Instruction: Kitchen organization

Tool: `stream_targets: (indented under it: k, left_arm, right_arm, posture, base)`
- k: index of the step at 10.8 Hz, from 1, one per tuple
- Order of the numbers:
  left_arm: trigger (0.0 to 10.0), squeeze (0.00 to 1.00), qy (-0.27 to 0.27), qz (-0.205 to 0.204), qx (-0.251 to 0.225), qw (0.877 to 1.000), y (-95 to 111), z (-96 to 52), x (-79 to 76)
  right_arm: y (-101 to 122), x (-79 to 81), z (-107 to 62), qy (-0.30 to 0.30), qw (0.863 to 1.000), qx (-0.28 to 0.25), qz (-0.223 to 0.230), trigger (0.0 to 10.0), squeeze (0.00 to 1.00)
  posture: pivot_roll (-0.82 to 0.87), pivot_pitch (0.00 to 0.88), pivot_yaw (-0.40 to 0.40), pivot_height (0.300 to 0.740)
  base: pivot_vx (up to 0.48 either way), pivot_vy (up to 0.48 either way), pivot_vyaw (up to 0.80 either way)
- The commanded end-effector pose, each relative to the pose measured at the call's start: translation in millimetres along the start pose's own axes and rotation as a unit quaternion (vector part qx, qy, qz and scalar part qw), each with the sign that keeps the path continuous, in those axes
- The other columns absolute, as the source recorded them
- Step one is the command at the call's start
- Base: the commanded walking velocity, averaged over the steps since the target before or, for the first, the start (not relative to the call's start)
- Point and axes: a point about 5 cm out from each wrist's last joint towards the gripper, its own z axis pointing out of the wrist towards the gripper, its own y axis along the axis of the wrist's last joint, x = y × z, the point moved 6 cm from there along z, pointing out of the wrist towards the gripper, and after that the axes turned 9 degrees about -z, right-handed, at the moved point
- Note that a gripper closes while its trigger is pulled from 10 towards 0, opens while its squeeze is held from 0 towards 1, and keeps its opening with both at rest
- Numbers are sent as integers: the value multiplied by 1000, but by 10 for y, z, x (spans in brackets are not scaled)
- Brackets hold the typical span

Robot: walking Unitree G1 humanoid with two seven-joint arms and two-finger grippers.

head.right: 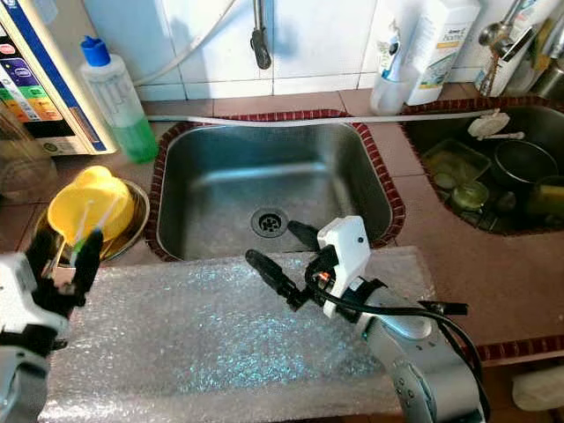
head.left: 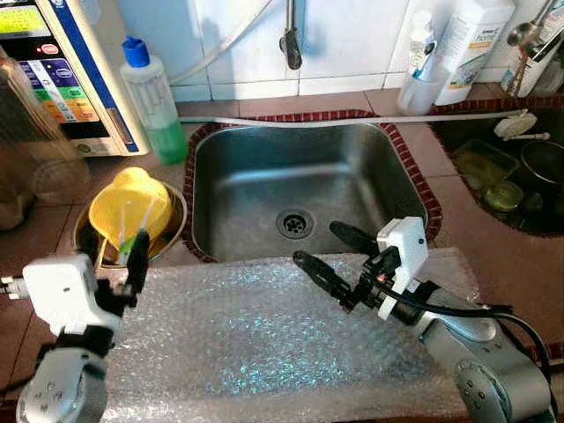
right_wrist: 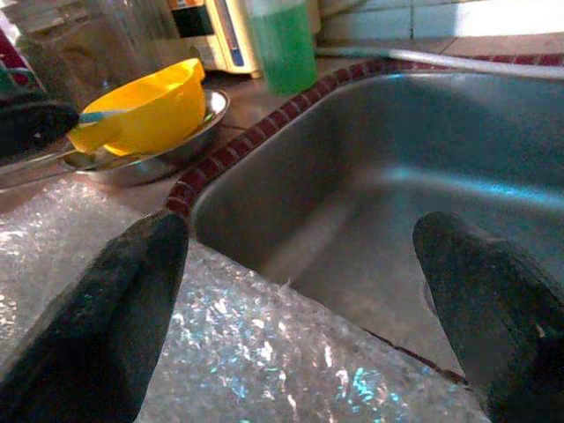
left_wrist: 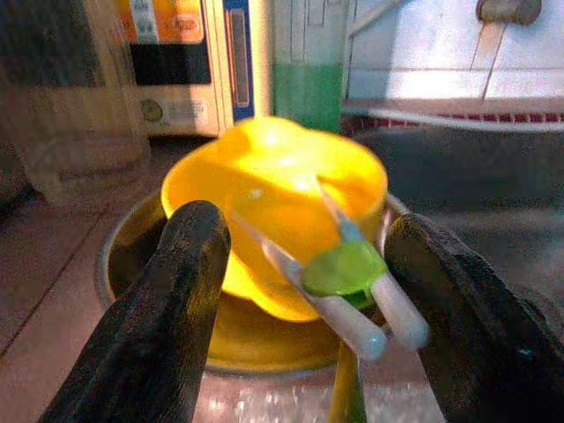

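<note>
Right now the left gripper [left_wrist: 300, 291] is closest to the job. Its fingers are wide apart, with two pale sticks joined by a green clip [left_wrist: 345, 268] between them, not squeezed yet. The sticks point away toward the yellow bowl [head.left: 129, 204] just ahead. The right gripper [head.left: 339, 254] hangs open and holds nothing, over the sink [head.left: 264, 176] edge and bubble wrap [head.left: 264, 344].

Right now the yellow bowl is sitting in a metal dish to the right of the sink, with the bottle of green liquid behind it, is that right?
Not quite. The yellow bowl sits in the metal dish to the left of the sink, as the left eye view shows. The bottle of green liquid does stand behind it.
</note>
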Motion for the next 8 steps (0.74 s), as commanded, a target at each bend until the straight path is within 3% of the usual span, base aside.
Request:
stream_targets:
  k: [1, 3, 7, 8]
  left_arm:
    - [10000, 0, 3, 2, 5, 1000, -22, -12, 42]
    - [10000, 0, -3, -3, 5, 1000, -24, -4, 17]
    - [10000, 0, -77, 11, 22, 997, -93, 28, -190]
    - [10000, 0, -70, 2, 16, 997, -71, 63, -152]
  right_arm:
    - [45, 75, 7, 20, 1000, -5, 2, 10000, 0]
    - [55, 93, 11, 32, 999, -4, 5, 10000, 0]
    - [82, 98, 58, 47, 999, -6, 3, 10000, 0]
    - [88, 108, 69, 50, 999, -7, 2, 10000, 0]
  posture:
    - [-63, 174, 43, 740]
    - [-65, 176, 42, 740]
    - [-66, 175, 37, 740]
    - [-67, 174, 38, 740]
  base:
    - [0, 0, 0]
    - [0, 0, 0]
    - [0, 0, 0]
    - [0, 0, 0]
